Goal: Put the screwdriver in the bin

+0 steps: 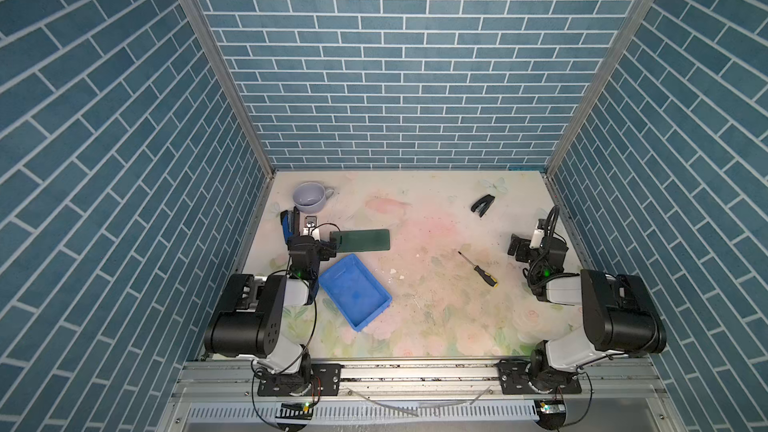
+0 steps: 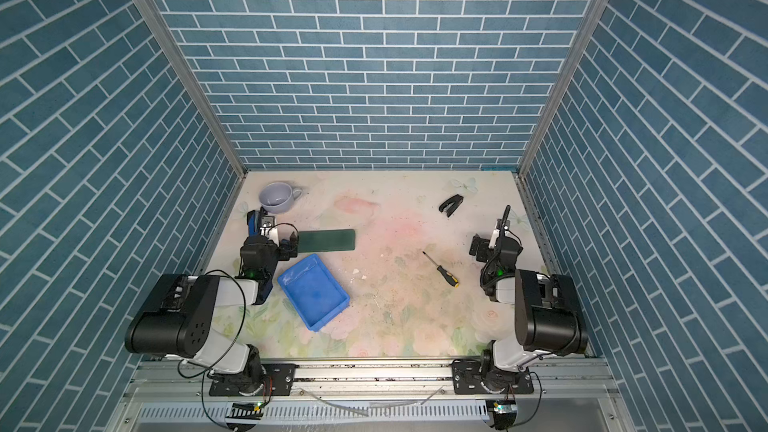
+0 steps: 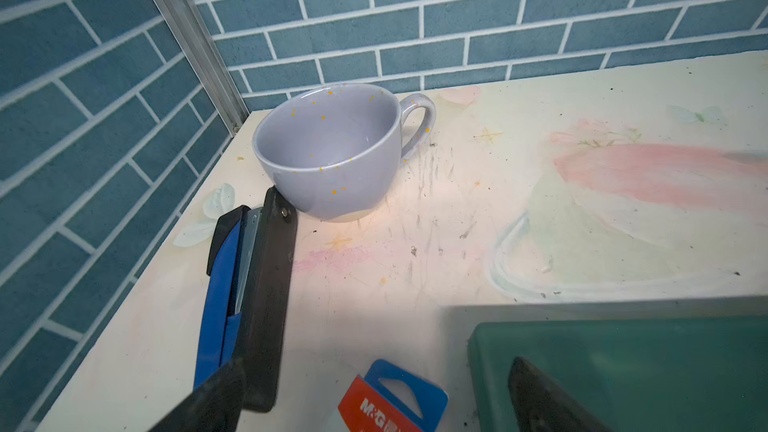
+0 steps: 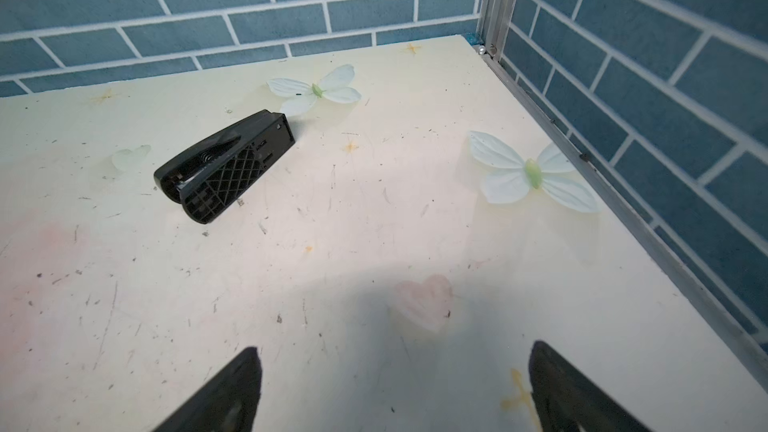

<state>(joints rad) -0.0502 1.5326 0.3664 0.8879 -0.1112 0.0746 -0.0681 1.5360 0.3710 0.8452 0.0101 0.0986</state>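
In both top views the table is shut in by blue brick panels along its left, far and right edges. Only the near edge, where both arms are mounted, stands open. The screwdriver lies flat on the right half, about midway between the far and near edges. Its long axis runs diagonally: the thin tip points toward the far edge and the table's middle, and the black-and-yellow handle toward the near right corner. The bin sits left of centre toward the near edge, empty, its long sides on much the same diagonal. Between the two is bare table with a few pale crumbs. The right gripper hangs by the right edge, beside the screwdriver and clear of it. The left gripper is near the left edge, just past the bin's far corner.

In the left wrist view the left gripper's fingers are spread wide, holding nothing. One is beside a blue-and-black tool, the other over a green slab; I can't tell whether it touches the slab. A mug stands ahead by the far left corner.

In the right wrist view the right gripper's fingers are likewise wide apart and empty, with scuffed bare table between them. A black stapler lies ahead, with open table out to the right edge.
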